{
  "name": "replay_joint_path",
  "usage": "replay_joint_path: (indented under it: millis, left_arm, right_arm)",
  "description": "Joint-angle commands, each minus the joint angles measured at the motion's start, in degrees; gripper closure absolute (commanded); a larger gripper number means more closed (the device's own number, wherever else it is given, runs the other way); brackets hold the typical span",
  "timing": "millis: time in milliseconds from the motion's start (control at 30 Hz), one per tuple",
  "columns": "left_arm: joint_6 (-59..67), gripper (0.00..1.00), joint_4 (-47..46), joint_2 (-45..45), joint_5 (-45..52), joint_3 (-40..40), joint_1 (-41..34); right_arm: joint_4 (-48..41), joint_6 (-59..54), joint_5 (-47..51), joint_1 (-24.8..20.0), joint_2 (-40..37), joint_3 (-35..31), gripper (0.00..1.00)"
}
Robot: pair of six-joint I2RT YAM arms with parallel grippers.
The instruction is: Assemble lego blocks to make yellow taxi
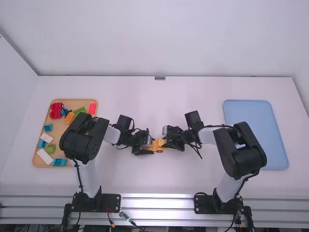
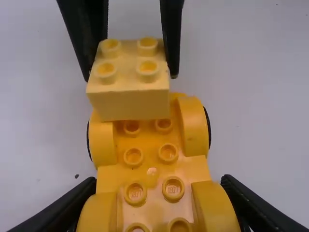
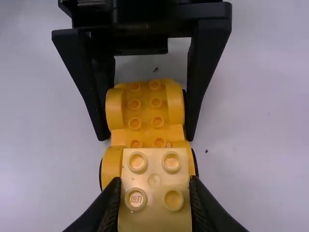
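Note:
In the high view my left gripper (image 1: 148, 147) and my right gripper (image 1: 169, 139) face each other at the yellow car base (image 1: 157, 148). The left wrist view has my left gripper (image 2: 154, 193) shut on the near wheeled end of the car base (image 2: 149, 166), one finger on each side. My right gripper (image 3: 154, 193) is shut on a pale yellow square brick (image 3: 154, 181), studs up. That brick (image 2: 129, 79) is held over the base's other end, hiding part of it; whether they touch I cannot tell.
On the left, a tan tray (image 1: 72, 104) holds red, blue, green, white and orange blocks, with the left arm reaching past its right side. A blue tray (image 1: 256, 135) lies at the right, behind and beside the right arm.

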State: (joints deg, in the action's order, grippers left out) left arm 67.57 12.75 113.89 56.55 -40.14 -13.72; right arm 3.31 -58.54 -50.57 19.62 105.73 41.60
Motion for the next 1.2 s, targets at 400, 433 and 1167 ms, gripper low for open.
replay_joint_path:
  millis: [400,433,1167]
  left_arm:
    - [0.9,0.34,-0.5,0.7,1.4,-0.5,0.0]
    - [0.9,0.34,-0.5,0.7,1.5,-0.5,-0.1]
    - [1.3,0.36,-0.2,0.7,1.5,0.8,-0.3]
  right_arm:
    - [1.0,1.7,2.6,4.1,0.7,0.5,1.0]
    - [1.0,1.7,2.8,4.0,0.7,0.5,1.0]
    - [2.3,3.9,3.1,4.1,0.7,0.5,1.0]
